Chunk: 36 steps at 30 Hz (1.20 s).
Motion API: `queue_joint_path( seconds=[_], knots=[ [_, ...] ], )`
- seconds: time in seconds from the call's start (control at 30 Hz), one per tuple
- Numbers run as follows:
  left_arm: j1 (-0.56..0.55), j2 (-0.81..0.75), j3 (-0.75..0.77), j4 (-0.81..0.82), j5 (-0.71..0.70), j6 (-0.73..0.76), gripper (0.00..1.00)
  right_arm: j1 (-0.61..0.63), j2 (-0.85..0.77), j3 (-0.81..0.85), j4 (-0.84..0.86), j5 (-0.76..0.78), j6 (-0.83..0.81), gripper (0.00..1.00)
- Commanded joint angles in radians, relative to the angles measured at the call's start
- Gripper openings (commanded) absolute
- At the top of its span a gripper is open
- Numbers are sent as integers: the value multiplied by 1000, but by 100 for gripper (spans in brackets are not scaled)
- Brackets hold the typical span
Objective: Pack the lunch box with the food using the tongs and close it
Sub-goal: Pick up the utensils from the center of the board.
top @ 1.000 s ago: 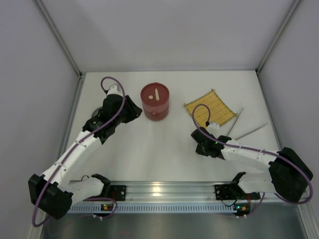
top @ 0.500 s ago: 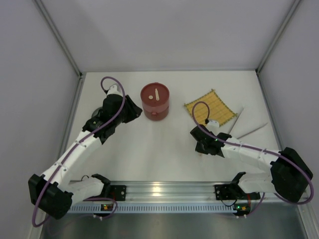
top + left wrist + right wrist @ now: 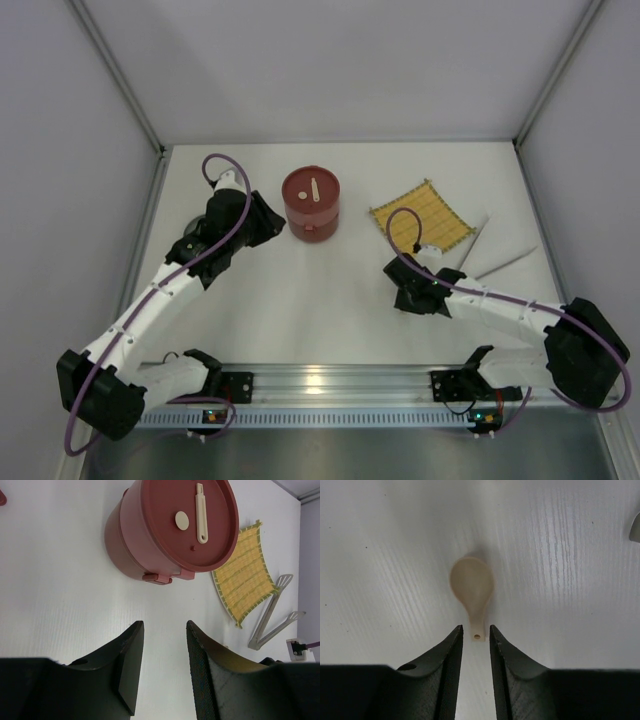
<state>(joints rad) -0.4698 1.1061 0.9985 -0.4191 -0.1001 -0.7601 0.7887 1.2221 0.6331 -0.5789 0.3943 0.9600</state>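
Firstly, the lunch box [image 3: 312, 207]: it stands upright on the white table [image 3: 330, 310], towards the far side and left of centre. It is closed, with both tiers stacked. A round, dark-red cylinder, smooth and matte like plastic, with a small latch tab [image 3: 157, 578] jutting out at the seam on the near wall. The flat lid [image 3: 160, 505] has a raised rim. On it lie a small cream disc [image 3: 182, 520] and a slim cream stick [image 3: 201, 515], close together but apart.

To the right of the box, apart from it, is the square yellow woven mat [image 3: 245, 570]. It has a ribbed weave and pale edging, and lies at a slant. Just beyond its right edge the tongs [image 3: 267, 614] lie flat: thin grey metal in a long V, with flattened tips pointing to the far side.

The left fingers [image 3: 131, 665] are black wedges with textured inner faces. They sit moderately apart with nothing between them, near the box's left side and not touching it.

The right fingers [image 3: 450, 670] are low over the table near the mat's front corner, with only a narrow gap between them. A small beige toy drumstick lies flat below, smooth, with a thick rounded end. The end of its short stem reaches just into that gap. A sliver of table shows on each side of it, so the drumstick is not pinched.
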Motion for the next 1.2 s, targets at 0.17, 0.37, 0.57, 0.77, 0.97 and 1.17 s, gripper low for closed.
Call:
queue_joint_path(
  seconds=[0.17,0.37,0.57,0.77,0.97,1.17],
  knots=[
    [2,-15,-3,29,-1,-2,45,-9,50,-19,79,-11,-12,30],
    [2,-15,-3,29,-3,-2,45,-9,88,-21,109,-11,-9,29],
    [2,-15,-4,29,-4,-2,45,-9,103,-38,134,-14,3,27],
    [2,-12,-4,29,-4,-1,45,-9,96,-42,110,-3,17,17],
    [2,-12,-6,29,-4,-1,45,-9,76,-38,73,3,23,6],
    [2,-12,-4,28,-7,1,45,-9,34,23,5,18,2,0]
  ],
)
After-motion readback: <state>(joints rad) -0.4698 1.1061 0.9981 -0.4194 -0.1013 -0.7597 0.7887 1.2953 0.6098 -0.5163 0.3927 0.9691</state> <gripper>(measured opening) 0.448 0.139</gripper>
